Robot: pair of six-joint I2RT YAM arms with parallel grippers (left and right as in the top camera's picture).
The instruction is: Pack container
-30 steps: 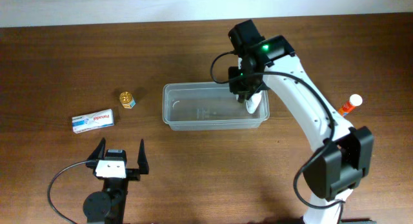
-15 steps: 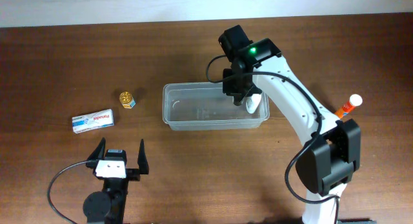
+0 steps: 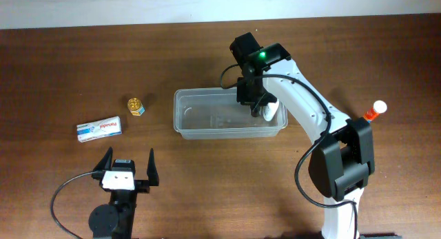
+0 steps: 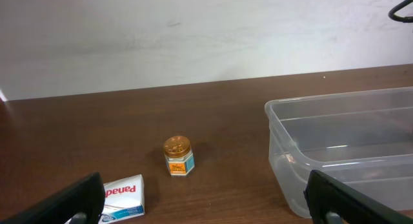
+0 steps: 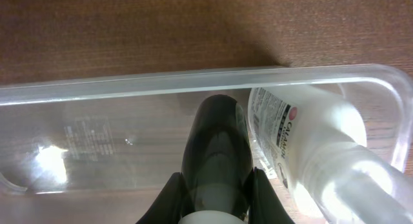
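While L gripper (image 3: 129, 163) sits wide, R gripper (image 5: 216, 192) clamps dark bottle (image 5: 216, 143) inside container (image 3: 178, 115), beside white bottle (image 5: 303, 140).

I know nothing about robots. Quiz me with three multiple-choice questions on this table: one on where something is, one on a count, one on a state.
1. Where is the white bottle?
A inside the tub
B on the bare wood
C on the floor

2. How many things lie on the table outside the tub?
A one
B three
C five

3. The left end effector is:
A open
B shut on something
C out of sight

Answers:
1 A, it lies within the tub's walls.
2 B, the jar, box and tube.
3 A, its fingers stand apart with nothing between them.
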